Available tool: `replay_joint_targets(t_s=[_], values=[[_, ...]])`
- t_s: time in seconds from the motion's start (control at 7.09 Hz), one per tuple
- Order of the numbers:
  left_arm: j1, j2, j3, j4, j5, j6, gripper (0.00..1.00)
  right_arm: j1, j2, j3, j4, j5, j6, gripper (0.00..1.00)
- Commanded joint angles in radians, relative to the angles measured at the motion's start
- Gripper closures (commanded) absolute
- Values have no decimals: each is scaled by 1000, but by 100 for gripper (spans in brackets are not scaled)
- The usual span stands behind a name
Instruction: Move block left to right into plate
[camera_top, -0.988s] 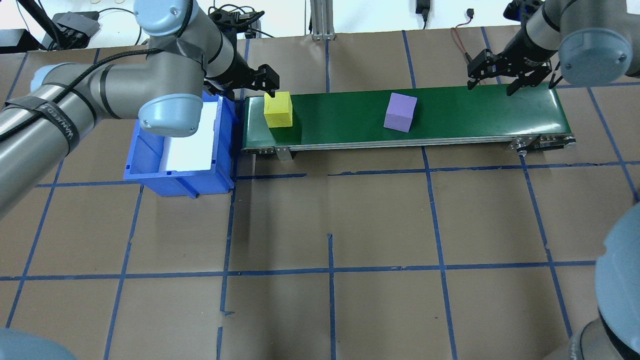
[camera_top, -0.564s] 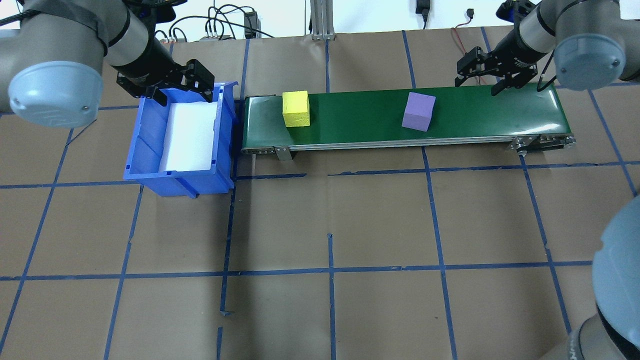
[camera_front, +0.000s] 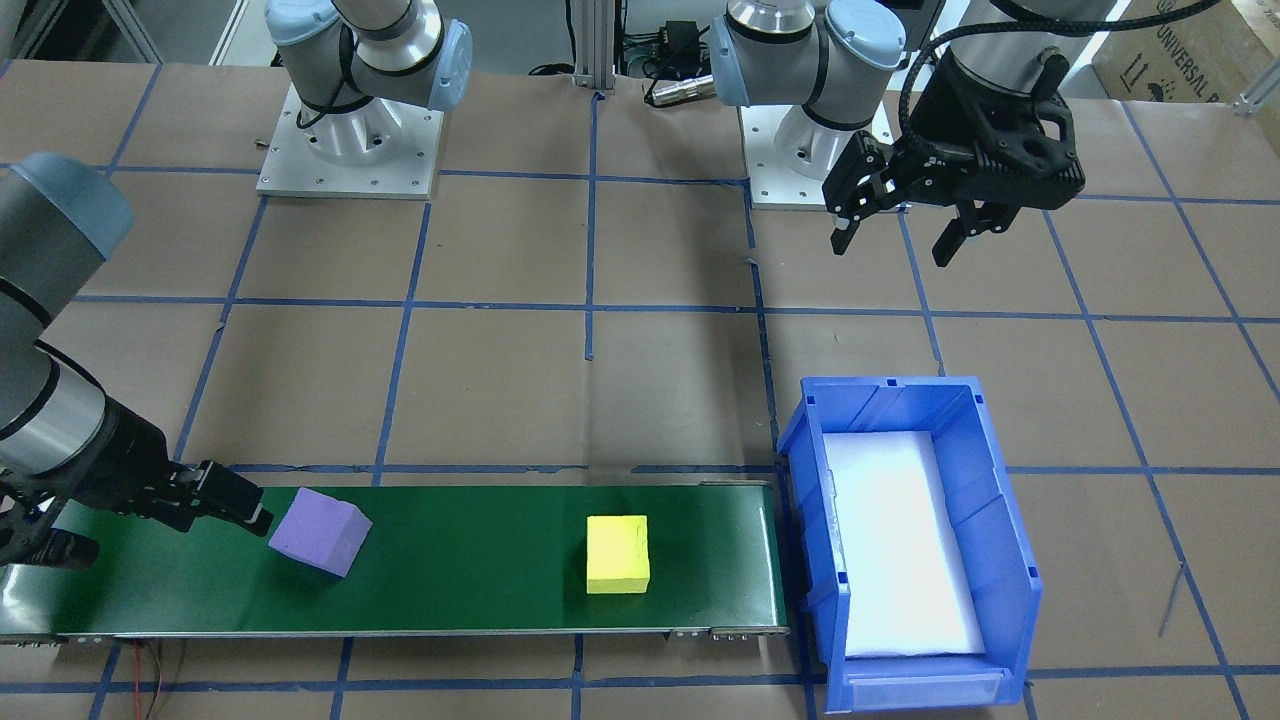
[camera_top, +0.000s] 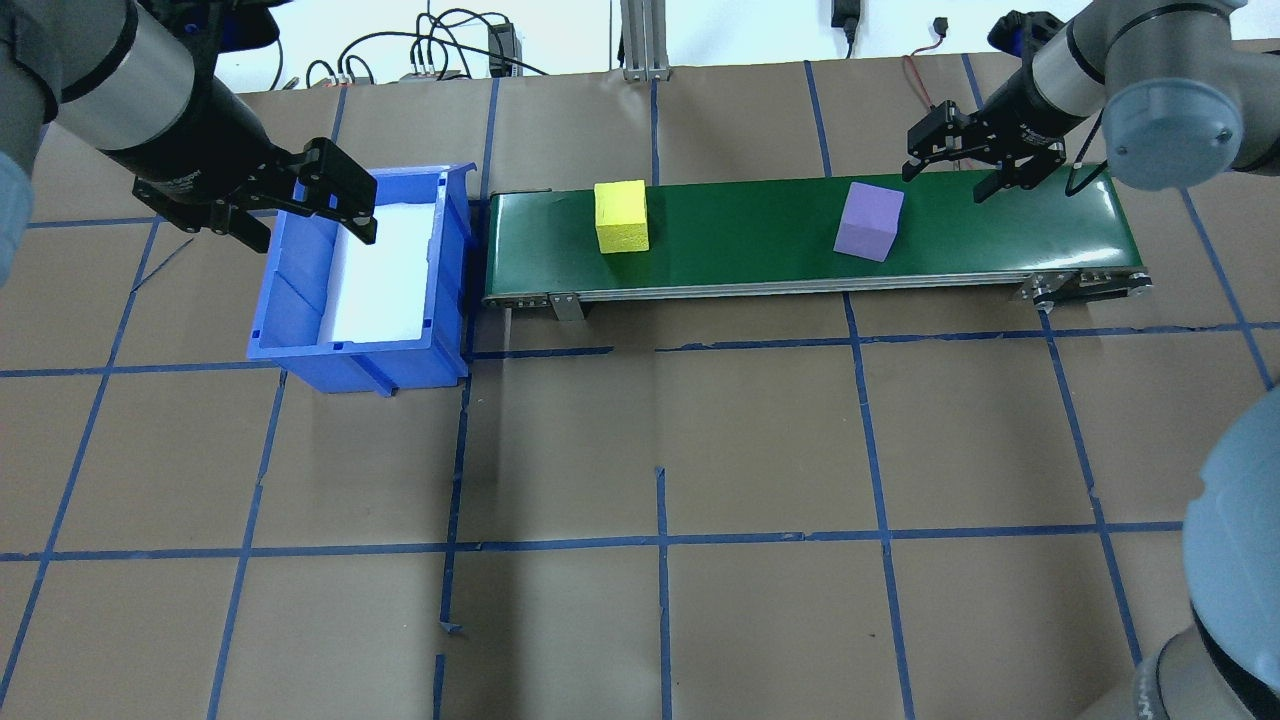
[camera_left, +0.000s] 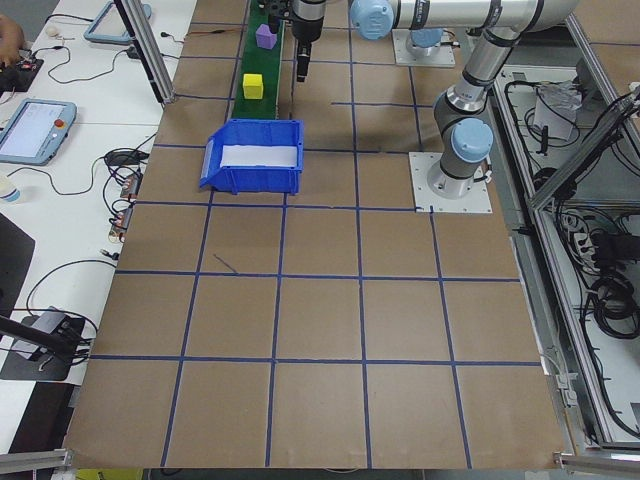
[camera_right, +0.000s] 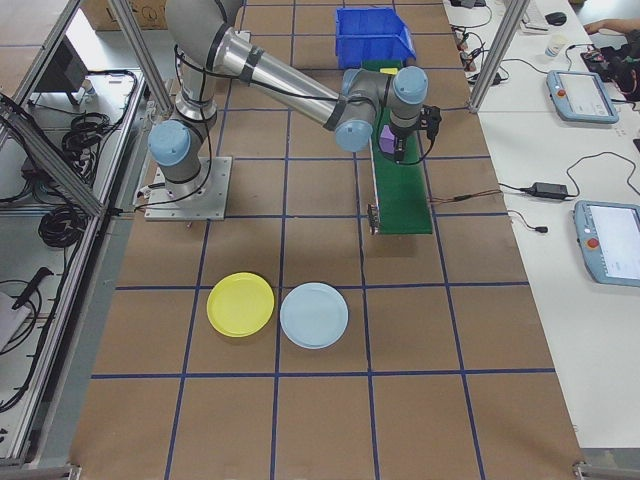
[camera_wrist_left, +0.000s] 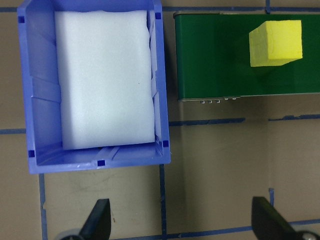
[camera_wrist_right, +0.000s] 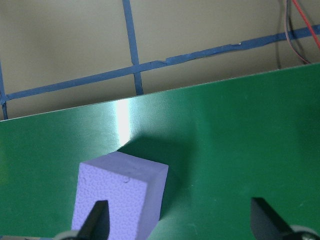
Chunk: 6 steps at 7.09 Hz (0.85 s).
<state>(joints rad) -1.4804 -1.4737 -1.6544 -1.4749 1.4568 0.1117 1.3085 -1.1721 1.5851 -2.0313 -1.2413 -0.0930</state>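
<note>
A yellow block (camera_top: 620, 216) and a purple block (camera_top: 868, 222) sit on the green conveyor belt (camera_top: 740, 240). My right gripper (camera_top: 948, 182) hangs open over the belt's right end, just beyond the purple block (camera_wrist_right: 120, 200); one fingertip (camera_front: 250, 515) is close to that block (camera_front: 320, 532), and nothing is between the fingers. My left gripper (camera_top: 300, 205) is open and empty, high above the table just in front of the blue bin's near side, well left of the yellow block (camera_wrist_left: 276, 43). A yellow plate (camera_right: 240, 304) and a light blue plate (camera_right: 314, 315) lie on the table past the belt's right end.
The blue bin (camera_top: 300, 310) with a white foam liner stands against the belt's left end. Blue tape lines grid the brown table. Cables and teach pendants lie along the far edge (camera_right: 600, 250).
My left gripper has left the yellow block and swung up and left, clear of the bin. Both blocks have travelled right along the belt. My right gripper has shifted slightly left toward the purple block.
</note>
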Motion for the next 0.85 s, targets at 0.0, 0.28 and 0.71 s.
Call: replay_joint_targets(t_s=[0.0, 0.28, 0.71], values=[[-3, 1, -14, -7, -9, 2, 0, 0, 35, -7, -33, -3, 94, 0], [5, 1, -14, -8, 2, 63, 0, 0, 52, -7, -44, -3, 125, 0], [6, 1, -16, -7, 2, 66, 0, 1, 58, -7, -56, -3, 128, 0]])
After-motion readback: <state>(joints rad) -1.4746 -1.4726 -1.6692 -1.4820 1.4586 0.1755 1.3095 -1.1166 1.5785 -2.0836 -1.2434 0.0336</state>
